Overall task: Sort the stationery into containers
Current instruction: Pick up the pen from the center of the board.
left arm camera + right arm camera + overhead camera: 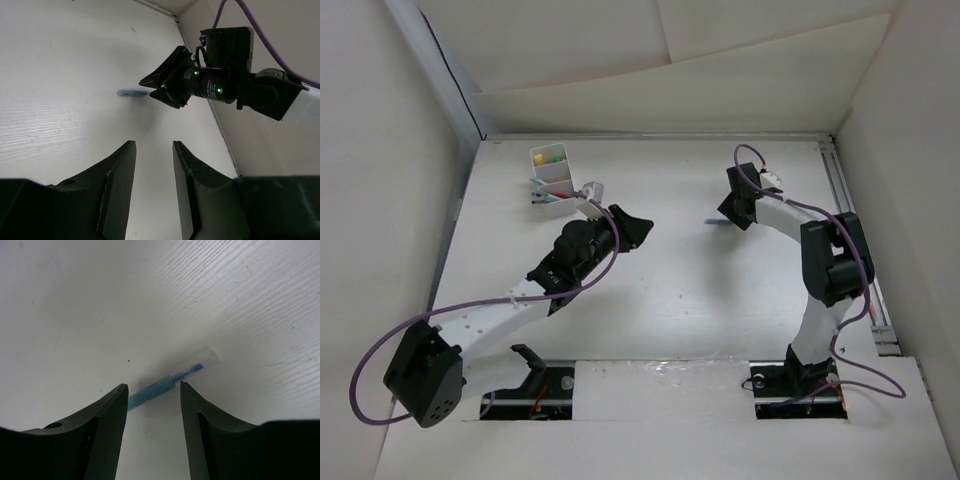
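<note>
A white three-compartment container (552, 182) stands at the back left; yellow and green pieces (551, 157) lie in its far section and pens in its near one. A teal-blue pen (713, 222) (160, 386) (131, 93) lies flat on the table right of centre. My right gripper (728, 214) (152, 388) (148, 87) hangs just over it, open, the pen lying past its fingertips and gripped by neither finger. My left gripper (640, 227) (153, 146) is near the table's middle, pointing toward the pen, open with nothing between its fingers.
White walls enclose the table on the left, back and right. A metal rail (860, 250) runs along the right edge. Purple cables loop off both arms. The left arm's forearm (575, 250) lies just in front of the container.
</note>
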Controlling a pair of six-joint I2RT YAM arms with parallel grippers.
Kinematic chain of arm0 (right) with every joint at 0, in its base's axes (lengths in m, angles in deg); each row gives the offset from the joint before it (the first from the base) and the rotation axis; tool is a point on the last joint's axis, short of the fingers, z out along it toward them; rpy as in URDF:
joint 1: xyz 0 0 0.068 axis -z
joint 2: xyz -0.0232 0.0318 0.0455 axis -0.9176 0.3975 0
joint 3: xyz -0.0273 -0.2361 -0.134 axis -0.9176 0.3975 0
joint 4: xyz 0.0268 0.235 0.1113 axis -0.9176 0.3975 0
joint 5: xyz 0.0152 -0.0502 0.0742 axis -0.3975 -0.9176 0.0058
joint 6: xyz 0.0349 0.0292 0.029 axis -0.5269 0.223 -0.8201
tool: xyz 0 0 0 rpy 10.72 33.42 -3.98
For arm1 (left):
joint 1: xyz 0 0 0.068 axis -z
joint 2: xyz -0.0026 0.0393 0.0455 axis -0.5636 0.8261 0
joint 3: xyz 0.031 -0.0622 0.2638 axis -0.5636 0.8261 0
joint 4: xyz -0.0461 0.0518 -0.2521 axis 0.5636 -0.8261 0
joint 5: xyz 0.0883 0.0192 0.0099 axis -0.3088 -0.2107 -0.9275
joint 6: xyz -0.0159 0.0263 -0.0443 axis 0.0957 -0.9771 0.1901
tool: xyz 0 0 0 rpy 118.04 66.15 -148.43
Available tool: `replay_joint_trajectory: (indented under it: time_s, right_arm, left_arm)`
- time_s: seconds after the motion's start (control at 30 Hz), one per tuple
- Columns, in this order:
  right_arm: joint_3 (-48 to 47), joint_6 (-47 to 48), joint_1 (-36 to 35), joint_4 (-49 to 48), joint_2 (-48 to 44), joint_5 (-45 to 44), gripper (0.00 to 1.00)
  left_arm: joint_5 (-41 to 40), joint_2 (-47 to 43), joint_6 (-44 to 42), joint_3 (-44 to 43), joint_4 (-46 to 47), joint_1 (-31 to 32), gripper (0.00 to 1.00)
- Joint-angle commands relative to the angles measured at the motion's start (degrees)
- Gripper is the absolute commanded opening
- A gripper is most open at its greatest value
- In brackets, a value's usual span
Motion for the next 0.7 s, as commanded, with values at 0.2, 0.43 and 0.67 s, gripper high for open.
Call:
replay_joint_trajectory:
  time_s: [0.2, 0.43, 0.67]
  right_arm:
    - [-9.5, -5.0, -3.2, 11.4, 5.6, -7.9, 0.43]
    - [-14.2, -5.0, -4.9, 17.3, 8.9, -10.0, 0.41]
    - [-13.9, -4.5, -8.1, 18.0, 8.8, -11.8, 0.2]
  left_arm:
    - [2.5, -6.2, -0.6, 1.6, 0.5, -1.1, 0.34]
    - [3.2, -8.4, -0.1, 2.1, -0.1, -2.4, 0.34]
    - [2.0, -8.4, -0.1, 2.1, -0.6, -2.4, 0.35]
